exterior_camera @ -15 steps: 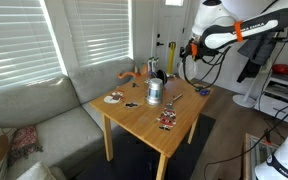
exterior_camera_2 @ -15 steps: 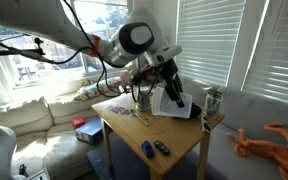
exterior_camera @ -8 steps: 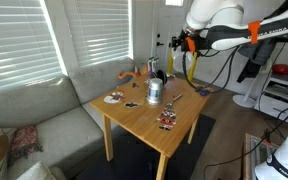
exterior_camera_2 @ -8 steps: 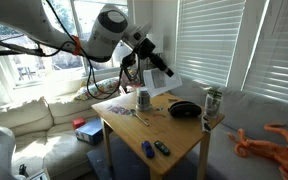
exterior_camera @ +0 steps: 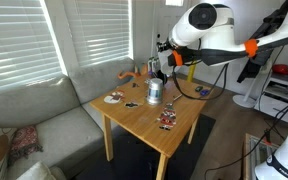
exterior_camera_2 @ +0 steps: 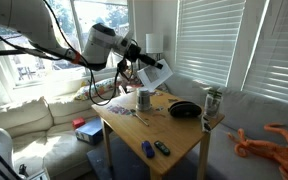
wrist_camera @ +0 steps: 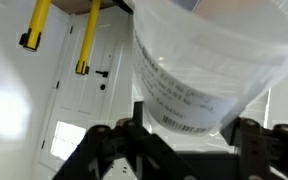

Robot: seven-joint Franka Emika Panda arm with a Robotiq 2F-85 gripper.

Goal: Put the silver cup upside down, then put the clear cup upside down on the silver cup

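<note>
Clear cup [wrist_camera: 209, 70]: held in my gripper [wrist_camera: 182, 138]. The fingers [wrist_camera: 112, 140] pinch its narrower end from both sides. The jaws are part-spread and pressed on the cup wall, not empty. In the wrist view the body widens away from the jaws, so I judge the mouth is at the far end and the base is nearest my palm. The printed band on the wall sits just above the grip.

Position: the clear cup is in the air, well above the table [exterior_camera_2: 174, 135], and touches nothing but my fingers. In an exterior view it hangs tilted [exterior_camera_2: 157, 75], with its long axis neither upright nor level. The wrist camera looks out at a door and wall rather than down at the table, which fits jaws pointing sideways.

Silver cup [exterior_camera_2: 143, 100]: stands on the table with its axis vertical, nearly under my jaws and slightly off to one side, with open air between the two cups. It is visible in both exterior views [exterior_camera: 154, 92]. I cannot tell from here whether its mouth faces down.

Relation that matters: the target lies below the held cup. The clear cup's mouth must end up facing straight down and its axis must line up with the silver cup's axis.

Judgement: the wrist needs to roll until the mouth points at the table, then centre over the silver cup before any descent. An off-centre rim could tip the metal cup.
</note>
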